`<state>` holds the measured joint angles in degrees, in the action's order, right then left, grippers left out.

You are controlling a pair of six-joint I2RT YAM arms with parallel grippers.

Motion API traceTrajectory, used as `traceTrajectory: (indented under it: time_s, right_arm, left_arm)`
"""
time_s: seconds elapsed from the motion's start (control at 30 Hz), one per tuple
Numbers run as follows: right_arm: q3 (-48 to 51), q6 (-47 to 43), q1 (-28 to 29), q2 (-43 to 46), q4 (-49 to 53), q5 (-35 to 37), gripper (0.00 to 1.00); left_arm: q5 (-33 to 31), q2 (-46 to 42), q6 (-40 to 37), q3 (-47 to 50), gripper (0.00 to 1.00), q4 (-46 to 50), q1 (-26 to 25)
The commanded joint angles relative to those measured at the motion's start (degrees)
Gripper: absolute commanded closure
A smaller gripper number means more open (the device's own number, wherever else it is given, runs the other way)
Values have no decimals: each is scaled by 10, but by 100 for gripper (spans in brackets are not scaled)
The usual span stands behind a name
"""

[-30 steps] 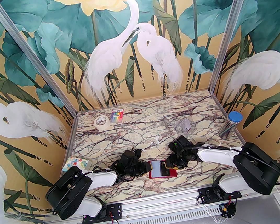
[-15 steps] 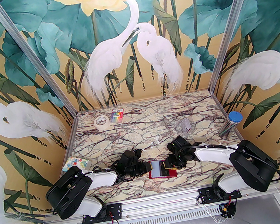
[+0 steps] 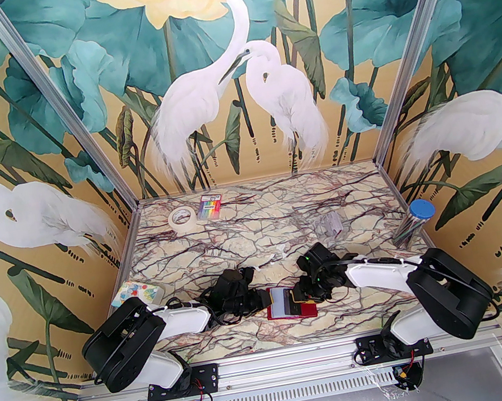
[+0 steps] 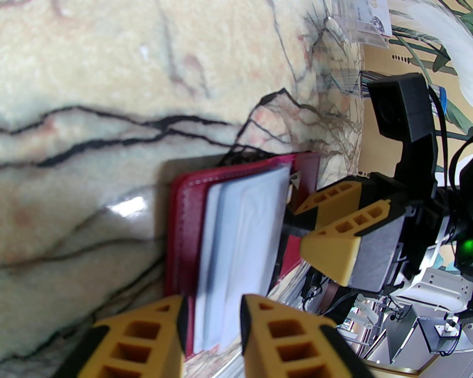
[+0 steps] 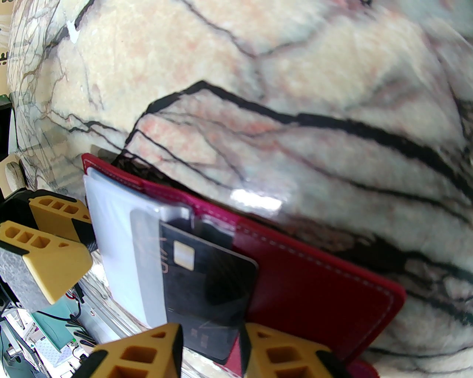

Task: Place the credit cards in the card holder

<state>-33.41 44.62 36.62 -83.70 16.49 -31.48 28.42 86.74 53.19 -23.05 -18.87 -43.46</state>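
Right gripper [image 5: 210, 334] edged left, pinching black card [image 5: 210, 273] half inside card holder [image 5: 317, 280], left gripper [image 4: 211, 313] clamping holder

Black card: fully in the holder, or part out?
Part out. The card has its far end under a clear sleeve; the rest sticks out into the right tool.

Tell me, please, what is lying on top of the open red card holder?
On the card holder lie pale sleeves and a black card with a chip, partly tucked into one. What lies beneath them is covered.
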Motion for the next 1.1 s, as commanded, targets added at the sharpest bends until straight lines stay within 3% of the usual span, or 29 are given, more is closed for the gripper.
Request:
traceTrajectory:
  time_s: [0.0,1.07]
  right_arm:
    - [-15,4,7,-9,-2,5,68]
    - [-60,16,42,-52,-16,6,69]
  left_arm:
    - [-21,31,-3,-1,70,5,-5]
    - [-18,33,-4,-1,70,2,-5]
